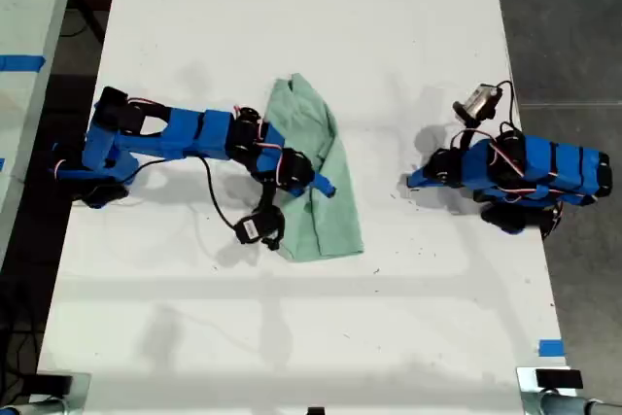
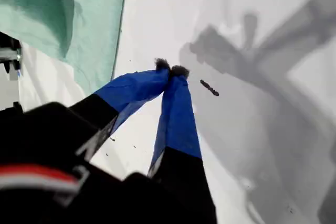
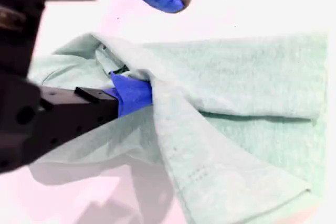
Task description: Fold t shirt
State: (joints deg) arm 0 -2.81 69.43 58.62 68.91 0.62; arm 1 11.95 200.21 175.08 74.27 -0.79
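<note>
Exterior view is looking straight down over the white table point(image 1: 292, 26); both wrist views are looking close along jaws, sharing the t shirt point(image 1: 316, 182).

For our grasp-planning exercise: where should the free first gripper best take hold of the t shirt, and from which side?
Probably the t shirt by its flat edge facing the exterior view's right, approached low from that side. My first gripper, shut, sits there over bare table, while my second gripper occupies the bunched fold.

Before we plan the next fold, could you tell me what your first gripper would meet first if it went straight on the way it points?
Most likely only bare table. My first gripper is shut and empty, aimed at white surface beside the t shirt; depth is unclear.
</note>
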